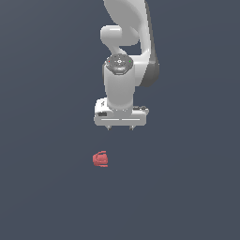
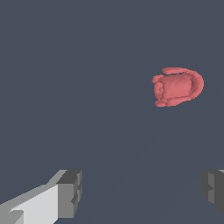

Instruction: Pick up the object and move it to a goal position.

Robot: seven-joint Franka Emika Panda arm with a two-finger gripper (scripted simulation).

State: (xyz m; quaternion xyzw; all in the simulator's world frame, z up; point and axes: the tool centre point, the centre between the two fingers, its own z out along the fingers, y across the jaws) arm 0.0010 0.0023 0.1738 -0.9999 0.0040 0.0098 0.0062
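Observation:
The object (image 1: 100, 159) is a small red, lumpy, ridged thing lying on the dark grey floor, alone and untouched. My white gripper (image 1: 120, 127) hangs above it and a little toward the exterior view's right, pointing down, with only the short fingertip stubs showing under the hand. In the wrist view the object (image 2: 177, 86) lies well beyond the fingers (image 2: 70, 193), off to one side of the gap. The gripper (image 2: 141, 192) is open wide, with nothing between its pads.
A plain dark grey surface (image 1: 47, 187) fills both views. The white arm (image 1: 129, 37) rises behind the gripper toward the top of the exterior view. No other objects or markers show.

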